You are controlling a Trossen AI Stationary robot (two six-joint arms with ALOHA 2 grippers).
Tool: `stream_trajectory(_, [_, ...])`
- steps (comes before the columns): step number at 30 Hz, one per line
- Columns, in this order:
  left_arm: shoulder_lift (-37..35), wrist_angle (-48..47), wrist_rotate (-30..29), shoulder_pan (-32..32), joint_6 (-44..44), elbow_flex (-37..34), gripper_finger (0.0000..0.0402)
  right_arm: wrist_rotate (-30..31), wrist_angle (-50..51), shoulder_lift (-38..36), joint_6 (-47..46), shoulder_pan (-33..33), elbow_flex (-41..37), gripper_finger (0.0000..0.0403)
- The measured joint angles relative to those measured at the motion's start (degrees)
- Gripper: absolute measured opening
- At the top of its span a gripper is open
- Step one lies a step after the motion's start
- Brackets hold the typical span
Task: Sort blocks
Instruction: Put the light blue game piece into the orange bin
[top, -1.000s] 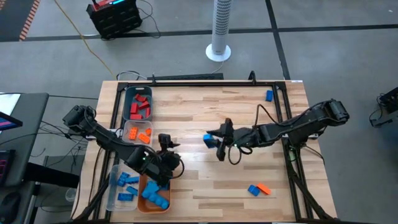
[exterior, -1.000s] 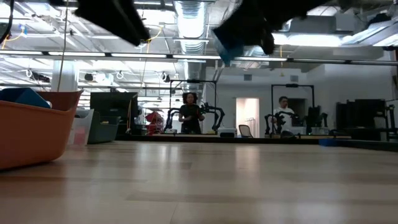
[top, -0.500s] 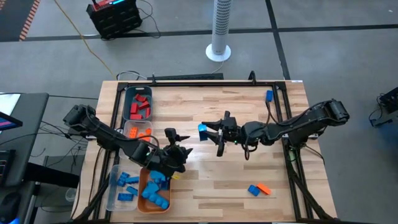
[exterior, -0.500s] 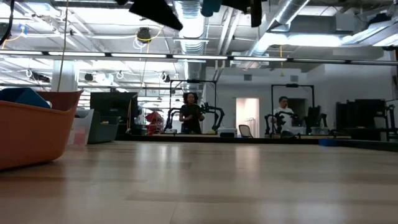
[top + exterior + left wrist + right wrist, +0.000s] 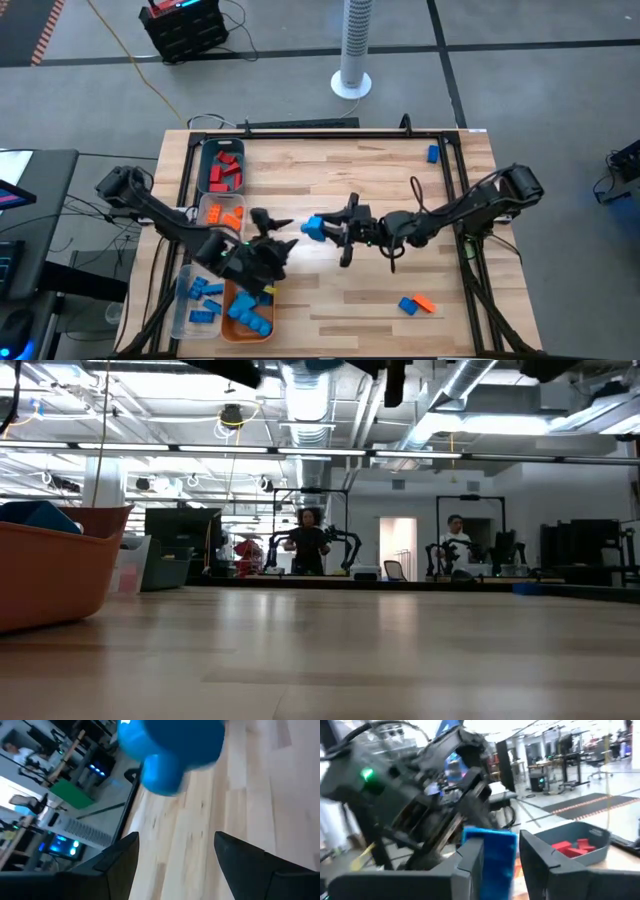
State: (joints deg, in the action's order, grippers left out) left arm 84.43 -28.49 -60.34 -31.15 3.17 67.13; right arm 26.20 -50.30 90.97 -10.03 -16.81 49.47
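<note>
A blue block point(image 5: 311, 228) is held above the middle of the table by my right gripper point(image 5: 320, 229), which reaches in from the table's right and is shut on it. In the right wrist view the block point(image 5: 490, 852) sits between the fingers. My left gripper point(image 5: 280, 233) is open, just left of the block and facing it, touching nothing. In the left wrist view the block point(image 5: 172, 750) hangs ahead of the open fingers. Loose blocks lie on the table: a blue one point(image 5: 432, 153), and a blue point(image 5: 407, 305) and an orange one point(image 5: 425, 304). My right gripper pinches the blue block's sides point(image 5: 475, 851) between its two fingers. The fingers point(image 5: 539, 857) come level from the table's right and point toward its left. The block is lifted clear of the table.
Along the table's left side stand a teal bin point(image 5: 206, 150) with red blocks, a clear bin point(image 5: 206, 205) with orange ones, a clear bin point(image 5: 180, 318) with light blue ones and an orange tray point(image 5: 232, 332) with darker blue ones. Bare wood lies in the middle and far right.
My right gripper has carried the blue block toward the table's left and upward, out of the low view's top edge. My left gripper has come up from over the orange tray and turned toward the block.
</note>
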Motion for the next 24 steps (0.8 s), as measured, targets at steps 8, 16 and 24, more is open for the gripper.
stream_trajectory(8, [-6.6,-16.0,0.2,-2.7,13.3,0.0,0.0251,-0.1,1.3,0.3,-2.4,0.6,0.0,0.0101])
stream_trajectory(16, [-11.9,-25.3,3.6,-6.6,21.8,0.0,0.0251,-0.8,0.4,7.0,-5.6,1.6,1.9,0.0085])
stream_trajectory(24, [-17.8,-25.9,3.6,-10.8,26.0,0.0,0.0251,-7.2,-2.6,18.2,-4.7,1.4,12.0,0.0084])
